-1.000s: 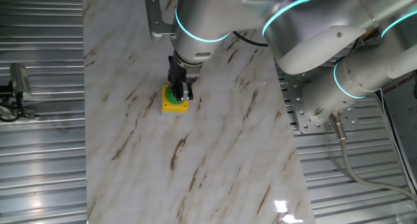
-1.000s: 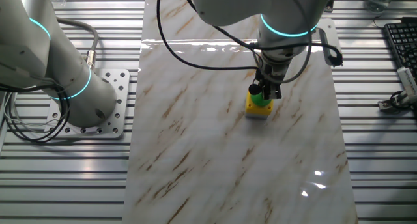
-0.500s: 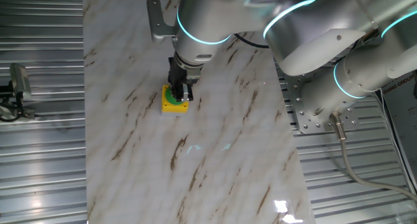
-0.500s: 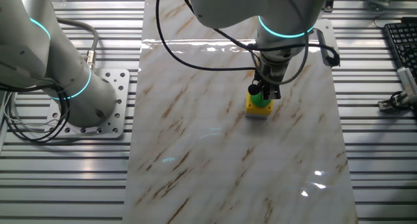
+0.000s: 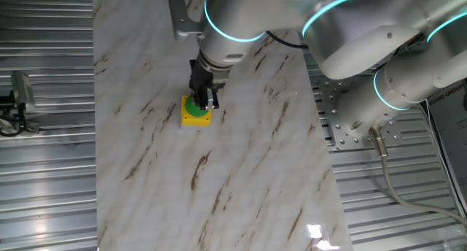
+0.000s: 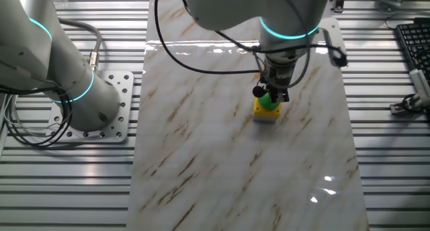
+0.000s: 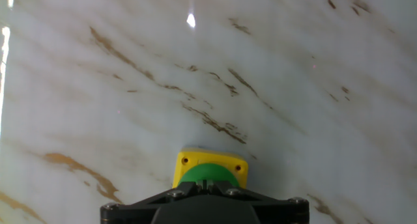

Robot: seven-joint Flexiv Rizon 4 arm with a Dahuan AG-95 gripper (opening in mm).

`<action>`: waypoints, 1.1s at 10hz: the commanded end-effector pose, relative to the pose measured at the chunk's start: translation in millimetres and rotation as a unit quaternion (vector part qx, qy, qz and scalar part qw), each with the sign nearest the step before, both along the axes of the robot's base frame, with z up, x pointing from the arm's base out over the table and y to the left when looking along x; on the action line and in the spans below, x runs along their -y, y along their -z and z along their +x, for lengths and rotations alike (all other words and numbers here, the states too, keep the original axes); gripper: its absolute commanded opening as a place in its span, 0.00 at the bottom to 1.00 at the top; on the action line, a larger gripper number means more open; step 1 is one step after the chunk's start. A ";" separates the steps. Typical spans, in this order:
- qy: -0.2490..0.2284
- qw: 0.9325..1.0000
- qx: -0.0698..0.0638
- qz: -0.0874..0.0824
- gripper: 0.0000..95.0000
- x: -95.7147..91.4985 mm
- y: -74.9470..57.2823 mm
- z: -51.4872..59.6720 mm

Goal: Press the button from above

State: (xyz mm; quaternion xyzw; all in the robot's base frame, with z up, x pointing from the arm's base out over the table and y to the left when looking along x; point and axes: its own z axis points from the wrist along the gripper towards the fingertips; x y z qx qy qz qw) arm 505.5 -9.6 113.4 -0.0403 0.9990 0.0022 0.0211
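button (image 7: 210, 174): green cap on its yellow box, mid counter (image 5: 248, 171), right under your gripper (image 5: 202, 103)
fingers: they're together
tip: push straight down, stay centered on the cap

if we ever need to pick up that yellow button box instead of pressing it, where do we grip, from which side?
Grip the square yellow box base across two opposite flat side walls, coming straight down from above. It sits flat on the marble-pattern tabletop, so the sides are exposed. Avoid the round green push-button cap: domed and likely to depress. The gripper is already above it.
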 end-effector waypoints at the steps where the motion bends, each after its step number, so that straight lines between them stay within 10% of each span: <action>1: 0.009 1.000 -0.016 0.002 0.00 0.7 -2.6 1.7; 11: 0.005 1.000 -0.018 0.005 0.00 0.8 -2.7 1.8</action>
